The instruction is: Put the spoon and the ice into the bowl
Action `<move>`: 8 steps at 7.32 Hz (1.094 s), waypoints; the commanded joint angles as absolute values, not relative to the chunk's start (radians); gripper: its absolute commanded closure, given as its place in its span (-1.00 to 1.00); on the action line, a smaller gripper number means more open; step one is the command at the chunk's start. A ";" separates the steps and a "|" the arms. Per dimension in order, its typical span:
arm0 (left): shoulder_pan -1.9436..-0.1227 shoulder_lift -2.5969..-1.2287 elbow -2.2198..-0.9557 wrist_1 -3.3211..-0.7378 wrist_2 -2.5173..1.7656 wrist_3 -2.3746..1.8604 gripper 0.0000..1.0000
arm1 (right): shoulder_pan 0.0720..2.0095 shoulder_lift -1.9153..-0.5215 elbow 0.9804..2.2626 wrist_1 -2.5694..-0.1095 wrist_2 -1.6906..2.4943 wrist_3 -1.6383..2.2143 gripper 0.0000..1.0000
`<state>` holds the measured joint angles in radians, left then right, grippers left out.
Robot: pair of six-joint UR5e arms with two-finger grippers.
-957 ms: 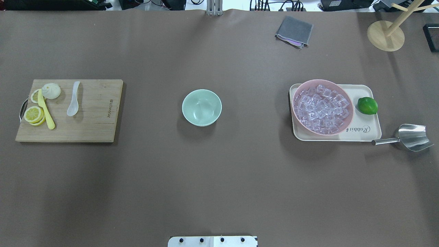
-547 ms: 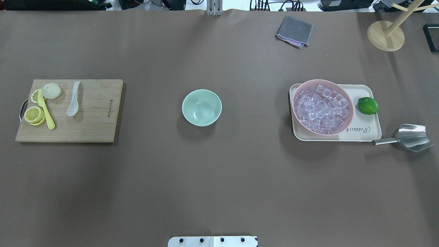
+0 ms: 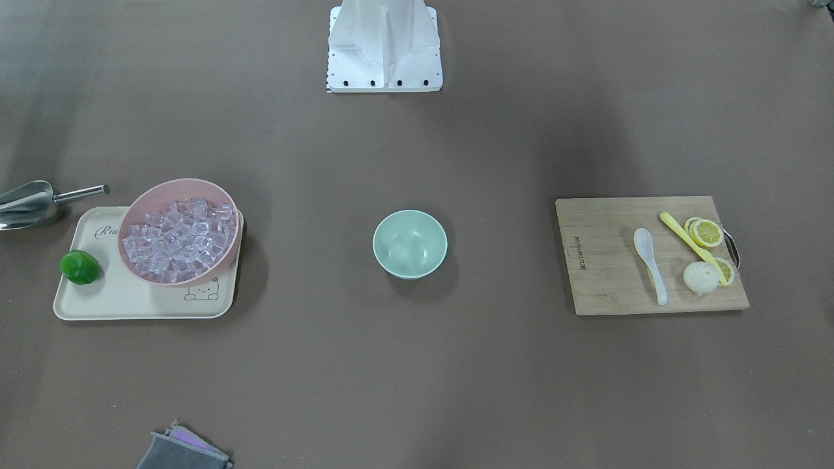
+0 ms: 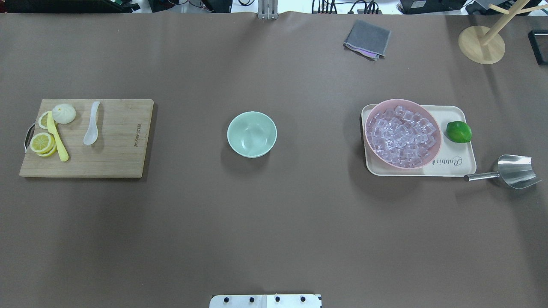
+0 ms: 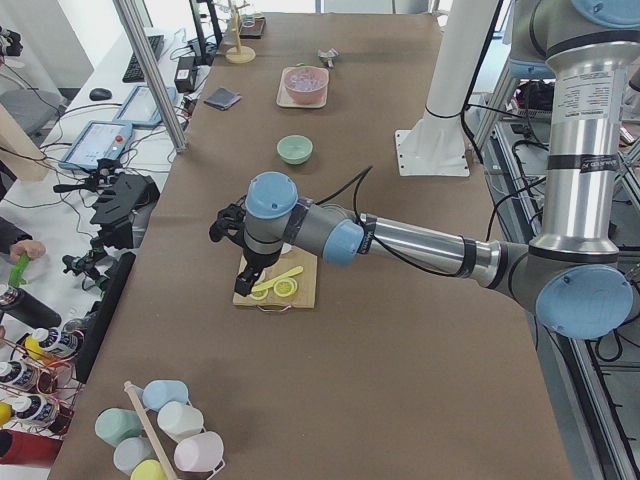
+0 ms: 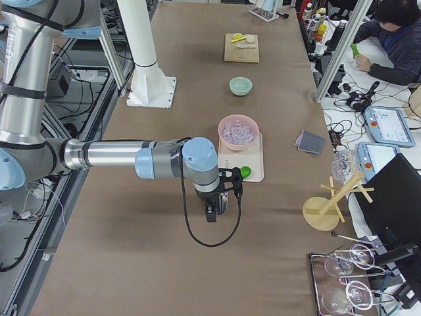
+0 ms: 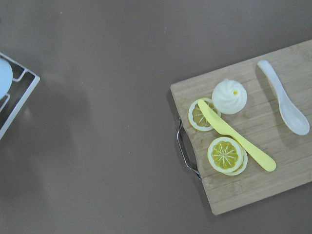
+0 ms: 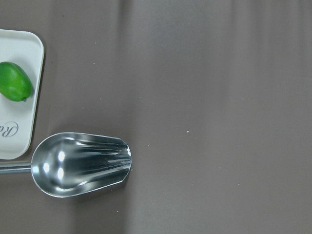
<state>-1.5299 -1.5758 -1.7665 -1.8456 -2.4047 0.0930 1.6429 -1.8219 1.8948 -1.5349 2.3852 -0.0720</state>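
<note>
1. We see the bowl (image 4: 251, 134) upright in the middle of the table, well apart from everything else.
2. The spoon (image 4: 91, 124) lies on the board (image 4: 120, 145) at the left end of the table. Its scoop faces up and points to the near side, and its handle points to the far side.
3. Left of the spoon on the board lie a yellow knife (image 4: 58, 139), some lemon slices (image 4: 42, 142) and a white bun (image 4: 64, 113). The knife rests across the slices. The spoon touches none of them.
4. The ice (image 4: 402, 136) is heaped in the pink bowl (image 4: 429, 110), which stands on the left part of the tray (image 4: 458, 164) at the right end of the table.
5. A lime (image 4: 458, 131) sits on the tray just right of the pink bowl. A metal scoop (image 4: 516, 171) lies on the table off the tray's near right corner, its handle pointing at the tray.
6. A folded grey cloth (image 4: 368, 38) lies near the far edge.
7. The left gripper (image 5: 245, 288) hangs above the board area. We cannot tell whether its fingers are spread or closed.
8. The right gripper (image 6: 212, 216) hangs above the table near the tray. We cannot tell its finger state either.
</note>
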 commanded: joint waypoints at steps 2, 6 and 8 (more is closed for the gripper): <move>-1.412 -1.604 -1.730 -1.997 -2.503 -0.140 -0.98 | 1.594 -1.804 1.904 -1.465 2.480 0.088 -1.00; -1.175 -1.666 -1.686 -2.118 -2.229 -0.637 -0.98 | 1.459 -1.802 1.904 -1.379 2.424 0.226 -1.00; -1.087 -1.759 -1.529 -2.259 -2.131 -0.777 -0.95 | 1.424 -1.802 1.901 -1.295 2.413 0.302 -1.00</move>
<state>-1.1497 -1.7009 -1.6279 -2.1687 -2.2029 -0.6823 1.4438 -1.8025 1.9030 -1.3445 2.4199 0.2633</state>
